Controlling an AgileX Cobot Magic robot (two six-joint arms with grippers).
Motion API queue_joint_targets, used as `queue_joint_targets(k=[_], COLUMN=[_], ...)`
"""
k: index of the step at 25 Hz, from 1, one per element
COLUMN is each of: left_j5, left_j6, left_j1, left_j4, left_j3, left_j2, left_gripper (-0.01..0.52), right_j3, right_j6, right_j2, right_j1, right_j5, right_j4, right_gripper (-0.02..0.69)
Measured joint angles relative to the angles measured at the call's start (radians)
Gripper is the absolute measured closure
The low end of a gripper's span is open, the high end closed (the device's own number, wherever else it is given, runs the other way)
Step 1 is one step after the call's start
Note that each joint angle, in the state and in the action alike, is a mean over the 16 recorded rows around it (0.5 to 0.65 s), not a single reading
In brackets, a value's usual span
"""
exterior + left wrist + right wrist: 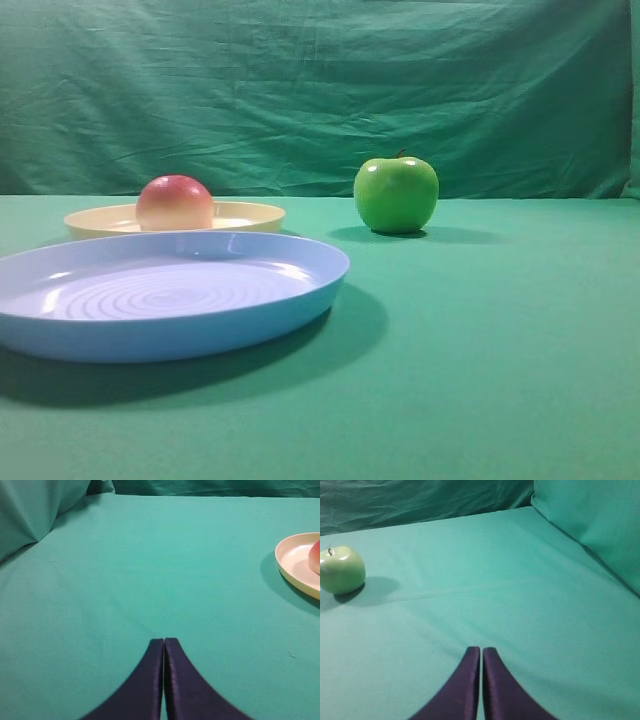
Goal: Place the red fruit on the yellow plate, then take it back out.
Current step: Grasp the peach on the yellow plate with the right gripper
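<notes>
Green apple [396,194] glossy; table cloth [500,350] matt; blue plate [165,295] smooth plastic

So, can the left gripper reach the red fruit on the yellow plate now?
Probably yes: the left gripper is shut and empty, and only bare cloth lies between it and the red fruit on the yellow plate.

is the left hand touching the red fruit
Apart. The left wrist view shows the left hand shut over bare cloth, with the red fruit far off on the yellow plate.

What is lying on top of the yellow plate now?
The red fruit sits on the yellow plate. The blue plate in front hides the yellow plate's near rim.
</notes>
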Motion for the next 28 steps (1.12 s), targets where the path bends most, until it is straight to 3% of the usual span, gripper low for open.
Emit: queue_joint_targets(k=[28], left_j5=[0.000], left_j6=[0.000], left_j1=[0.000], left_j4=[0.000], left_j3=[0.000], left_j2=[0.000], left_gripper=[0.514], right_j3=[0.000], right_j6=[-0.002], right_j2=[0.000], right_j1=[0.000], right_j5=[0.000], right_j4=[0.001], right_gripper=[0.665])
